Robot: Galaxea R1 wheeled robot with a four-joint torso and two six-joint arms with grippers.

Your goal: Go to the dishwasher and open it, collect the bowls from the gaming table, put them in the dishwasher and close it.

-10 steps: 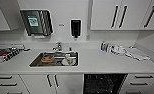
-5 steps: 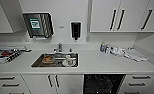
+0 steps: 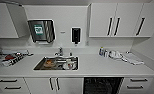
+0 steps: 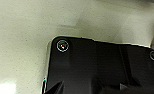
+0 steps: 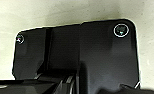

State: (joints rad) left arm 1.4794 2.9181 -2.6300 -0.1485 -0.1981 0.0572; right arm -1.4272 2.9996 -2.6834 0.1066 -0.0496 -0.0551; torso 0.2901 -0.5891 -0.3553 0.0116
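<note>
One dark opening under the counter is what I am steering by: the dishwasher (image 3: 102,85) sits low in my head view, right of centre, its front already down or out of frame so that wire racks show in a black cavity between the white cabinet doors (image 3: 54,84) and a bank of drawers (image 3: 135,84). Its width runs along the cabinet line, square to me, and it lies ahead and slightly toward my right arm's side, so I judge that arm the nearer one for any reach. Above it stretches the pale counter (image 3: 98,66), with the steel sink (image 3: 56,63) holding dishes to the left, a dish rack (image 3: 9,59) farther left, and bottles and cloths (image 3: 118,54) to the right. Whether either gripper is spread or pressed together I cannot tell; both wrist views give dark plate over speckled floor.
</note>
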